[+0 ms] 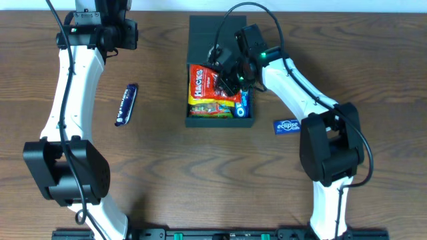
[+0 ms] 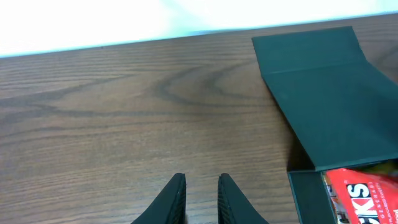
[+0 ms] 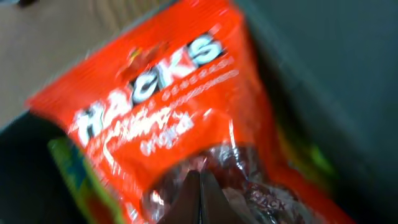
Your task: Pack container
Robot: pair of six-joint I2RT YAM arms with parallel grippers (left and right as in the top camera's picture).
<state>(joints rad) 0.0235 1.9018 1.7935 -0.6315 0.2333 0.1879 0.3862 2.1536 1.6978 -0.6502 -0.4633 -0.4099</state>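
The dark teal container (image 1: 193, 122) sits at the table's middle back, its flap lid (image 1: 210, 33) laid open away from me. Inside lie a red Hacks bag (image 1: 199, 82), a green-yellow packet (image 1: 212, 107) and a blue packet (image 1: 244, 102). My right gripper (image 1: 227, 78) is down inside the box, jaws shut, tips (image 3: 200, 174) against the Hacks bag (image 3: 161, 93) with nothing between them. Far to the back left, my left gripper (image 1: 125, 35) hovers over bare wood; its fingers (image 2: 200, 178) stand a little apart and hold nothing. The lid (image 2: 326, 93) shows at its right.
A dark blue snack bar (image 1: 126, 105) lies on the table left of the container. A blue Eclipse packet (image 1: 287, 126) lies to the container's right, beside the right arm's middle joint. The table's back edge (image 2: 124, 42) runs just beyond the left gripper.
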